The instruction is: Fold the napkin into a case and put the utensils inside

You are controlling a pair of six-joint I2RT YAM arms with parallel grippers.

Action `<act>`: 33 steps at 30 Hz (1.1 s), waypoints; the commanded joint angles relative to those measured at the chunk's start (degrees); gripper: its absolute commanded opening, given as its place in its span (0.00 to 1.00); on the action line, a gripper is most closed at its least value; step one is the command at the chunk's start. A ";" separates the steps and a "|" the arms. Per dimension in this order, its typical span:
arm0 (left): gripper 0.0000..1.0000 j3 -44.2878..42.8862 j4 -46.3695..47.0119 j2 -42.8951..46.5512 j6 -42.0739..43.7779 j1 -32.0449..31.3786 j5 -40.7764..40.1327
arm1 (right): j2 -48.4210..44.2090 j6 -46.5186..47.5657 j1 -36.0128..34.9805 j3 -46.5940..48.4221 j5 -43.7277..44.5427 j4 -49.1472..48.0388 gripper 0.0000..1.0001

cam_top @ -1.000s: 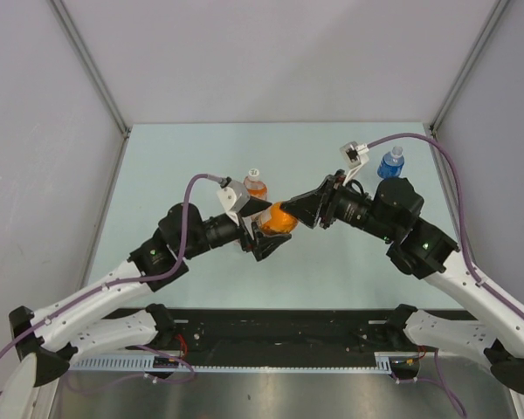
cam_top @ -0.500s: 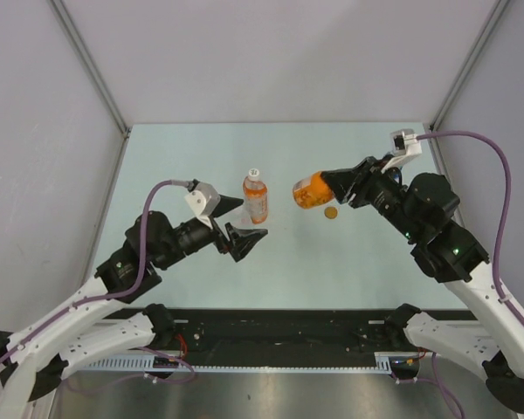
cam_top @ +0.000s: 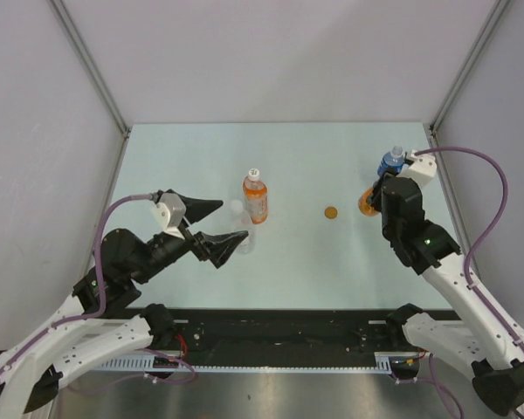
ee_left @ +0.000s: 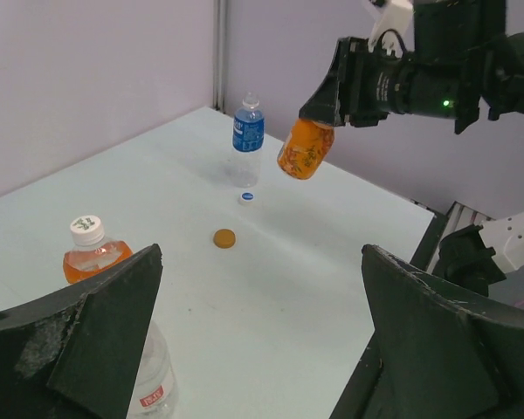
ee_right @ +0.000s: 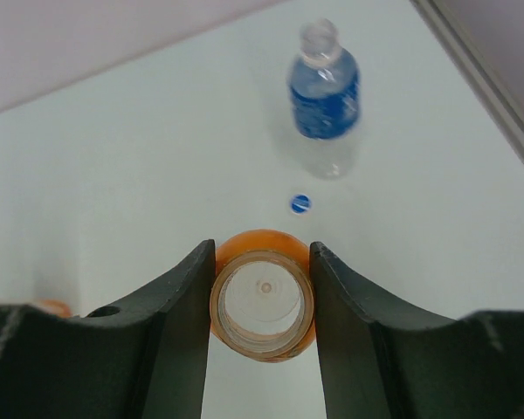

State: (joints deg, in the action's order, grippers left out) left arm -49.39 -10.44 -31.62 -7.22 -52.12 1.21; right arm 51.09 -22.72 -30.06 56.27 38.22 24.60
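At two o'clock on the bench [cam_top: 297,262], right pincer [ee_right: 262,262] clamped on an orange bottle [ee_left: 304,150] beside the blue bottle [cam_top: 390,161]; left pincer [cam_top: 231,224] wide apart at nine.

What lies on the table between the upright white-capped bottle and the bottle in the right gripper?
A small orange cap lies between the white-capped bottle and the held bottle; the top view shows it.

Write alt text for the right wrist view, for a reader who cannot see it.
The right gripper clamps an orange bottle, seen end-on. Beyond it on the pale table stands a blue-labelled bottle, with a small blue cap lying between the two.
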 commanded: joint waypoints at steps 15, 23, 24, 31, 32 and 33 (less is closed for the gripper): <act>1.00 5.44 2.35 2.79 -4.90 0.17 0.11 | 9.28 -8.75 22.94 -16.81 3.70 -14.48 0.00; 1.00 6.93 2.09 5.42 -4.82 0.17 -0.25 | 17.46 -4.62 23.91 -18.65 4.67 -27.93 0.00; 1.00 7.20 2.09 5.60 -4.90 0.17 -0.33 | 18.68 -4.18 24.09 -18.74 4.33 -29.59 0.00; 1.00 8.78 2.35 6.13 -5.34 0.26 -0.69 | 23.34 -1.28 24.53 -18.92 4.59 -34.53 0.00; 1.00 8.87 2.52 6.04 -5.43 0.18 -0.69 | 23.87 -1.36 24.53 -18.92 4.76 -34.88 0.00; 1.00 8.96 2.70 5.87 -5.43 0.17 -0.51 | 24.14 -1.36 24.61 -18.92 4.50 -35.75 0.00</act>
State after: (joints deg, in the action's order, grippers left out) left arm -41.06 -9.54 -26.00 -11.60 -52.12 1.48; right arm 73.76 -25.12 -5.76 37.54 40.99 -4.45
